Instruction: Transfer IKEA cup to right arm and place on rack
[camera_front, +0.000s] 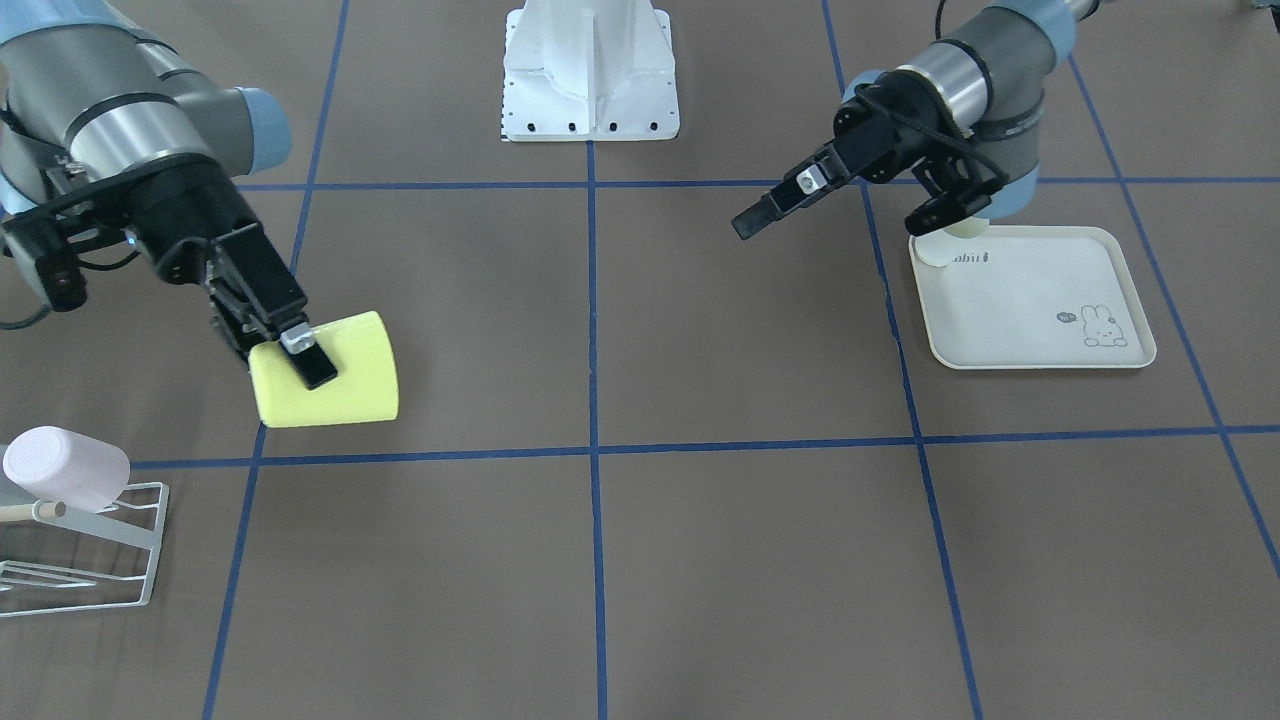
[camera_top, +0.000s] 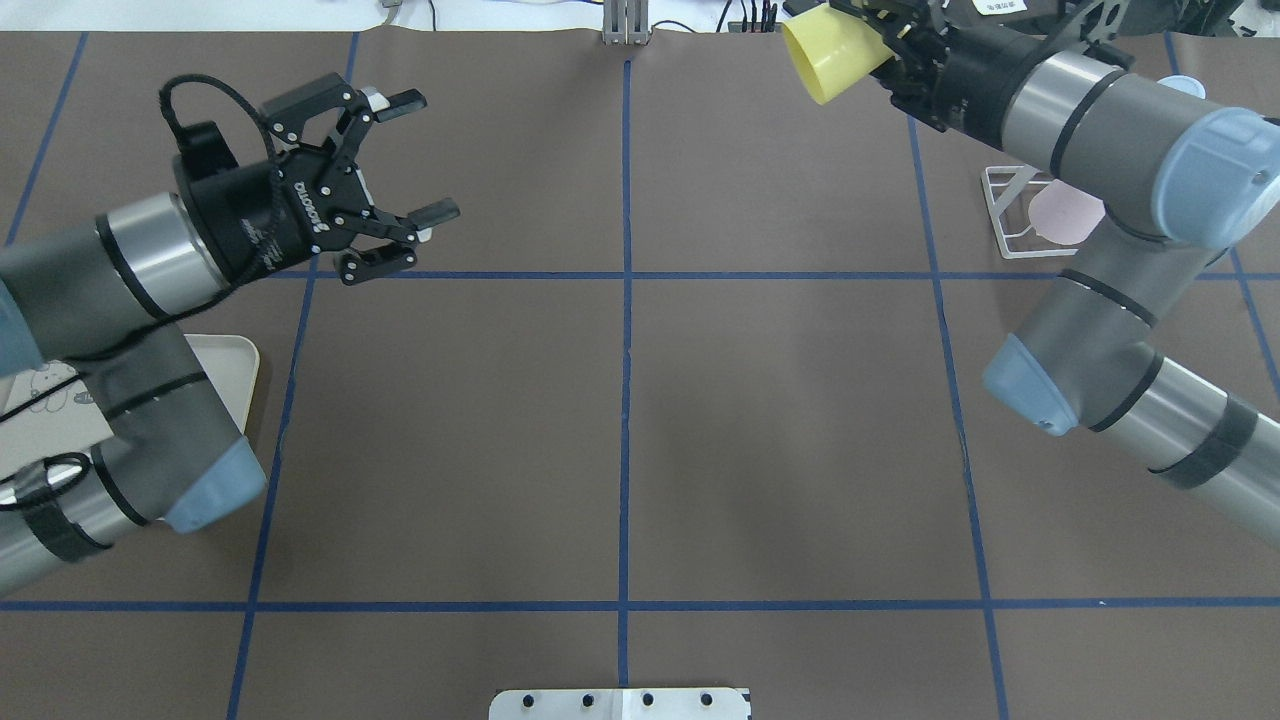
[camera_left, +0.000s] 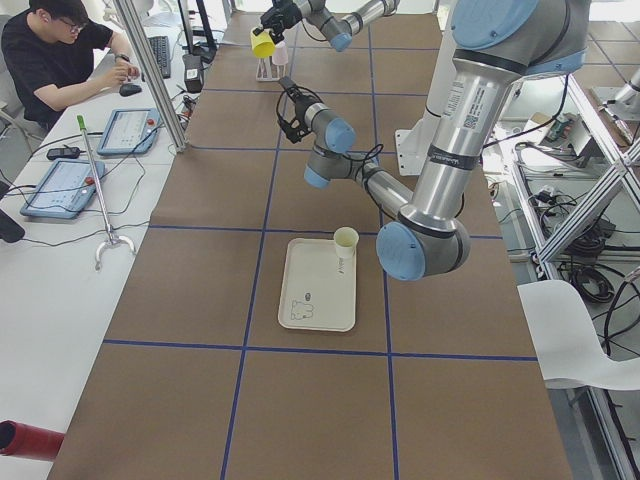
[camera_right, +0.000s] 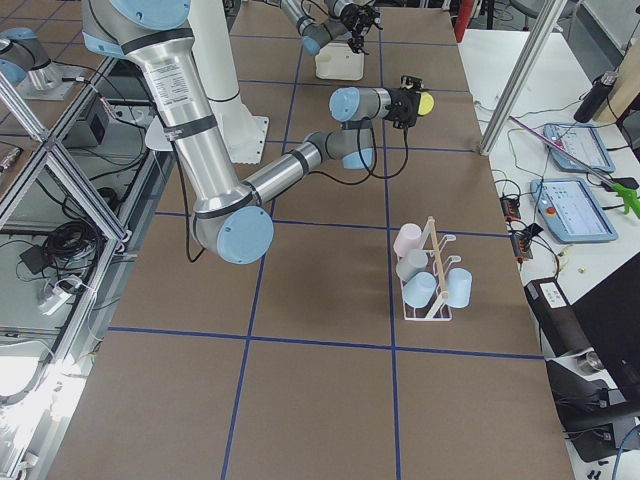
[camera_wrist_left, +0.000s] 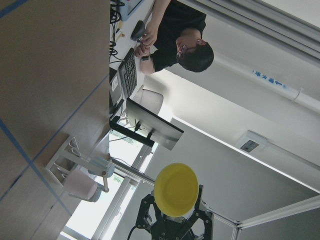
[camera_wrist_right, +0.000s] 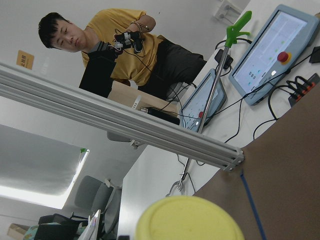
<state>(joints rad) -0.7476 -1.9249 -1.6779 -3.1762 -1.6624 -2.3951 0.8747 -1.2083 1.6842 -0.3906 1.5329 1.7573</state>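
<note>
Right gripper (camera_front: 300, 352) is clamped on the yellow cup (camera_front: 350, 385), with one finger laid across its outer wall. The cup is in the air, lying on its side, off the tabletop (camera_front: 760, 560). It is not on the rack (camera_front: 85, 545): the right-side view shows the two well apart along the tabletop. The rack sits at the right arm's end and carries a pink cup (camera_front: 65, 468) plus pale-blue ones (camera_right: 455, 288).

Left gripper (camera_top: 421, 157) is spread wide with nothing in it, raised above the tabletop at the opposite end, well apart from the right one. In the front view it hangs to the left of the cream rabbit-print tray (camera_front: 1040, 300). A small cream cup (camera_left: 346, 240) stands upright in one corner of the tray.

The left wrist camera sees the yellow cup end-on, held in the right gripper.
</note>
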